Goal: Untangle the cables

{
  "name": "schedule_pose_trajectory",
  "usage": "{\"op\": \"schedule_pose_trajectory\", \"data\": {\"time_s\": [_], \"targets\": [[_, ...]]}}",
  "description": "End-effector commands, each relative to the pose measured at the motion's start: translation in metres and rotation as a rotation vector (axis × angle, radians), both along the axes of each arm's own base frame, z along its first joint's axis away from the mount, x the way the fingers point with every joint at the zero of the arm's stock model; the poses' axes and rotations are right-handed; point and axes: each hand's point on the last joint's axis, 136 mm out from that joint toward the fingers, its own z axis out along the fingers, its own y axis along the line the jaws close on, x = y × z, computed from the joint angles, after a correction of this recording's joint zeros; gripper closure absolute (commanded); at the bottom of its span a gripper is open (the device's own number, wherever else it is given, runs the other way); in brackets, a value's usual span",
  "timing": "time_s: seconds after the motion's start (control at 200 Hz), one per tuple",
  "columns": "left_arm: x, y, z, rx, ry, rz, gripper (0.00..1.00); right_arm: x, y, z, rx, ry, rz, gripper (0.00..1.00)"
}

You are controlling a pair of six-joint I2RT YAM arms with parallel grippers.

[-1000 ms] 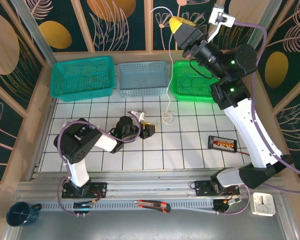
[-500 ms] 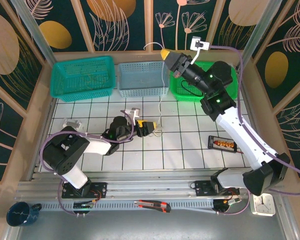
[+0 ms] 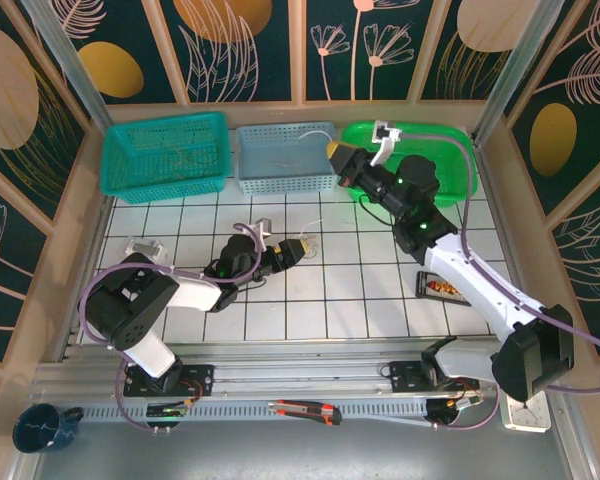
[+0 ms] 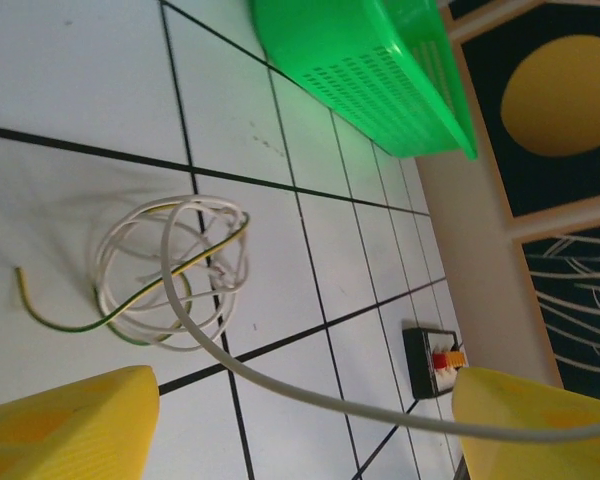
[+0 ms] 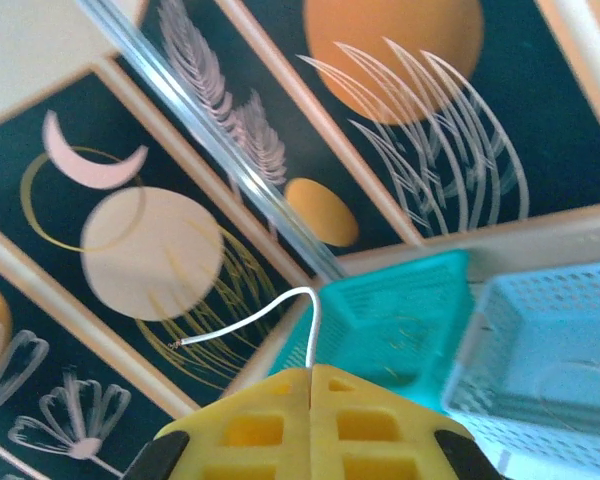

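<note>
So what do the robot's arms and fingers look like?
The left arm and right arm are white tubes with chunky black joints and tiny green lights. Purple cables loop along them. The fingers are bright yellow blocks with square dents.

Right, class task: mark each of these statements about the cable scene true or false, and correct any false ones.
1. The right gripper is shut on a white cable. True.
2. The left gripper has its jaws closed. False: its yellow fingers stand wide apart.
3. The coil of thin wires lies in the green basket. False: it lies on the tiled table.
4. A blue basket stands between the teal basket and the green one. True.
</note>
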Motion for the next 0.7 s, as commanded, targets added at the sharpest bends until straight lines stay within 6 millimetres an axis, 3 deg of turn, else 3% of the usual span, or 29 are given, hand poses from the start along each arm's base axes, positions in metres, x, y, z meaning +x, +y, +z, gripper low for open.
{"op": "schedule_pose_trajectory", "data": {"time_s": [0.0, 0.33, 0.515, 0.696], "targets": [[0.004, 0.007, -0.013, -0.01, 0.088, 0.081, 0.23, -0.006, -0.019, 0.003, -0.044, -0.052, -0.093, 1.0], [0.013, 0.015, -0.019, 0.043, 0.097, 0.143, 0.23, 0.001, -0.082, -0.055, -0.198, 0.075, -0.394, 1.0], [0.014, 0.015, -0.021, 0.139, 0.061, 0.107, 0.2, 0.005, -0.123, -0.068, -0.232, 0.146, -0.559, 1.0], [0.013, 0.009, -0.019, 0.087, 0.09, 0.099, 0.21, 0.005, -0.142, -0.084, -0.281, 0.209, -0.65, 1.0]]}}
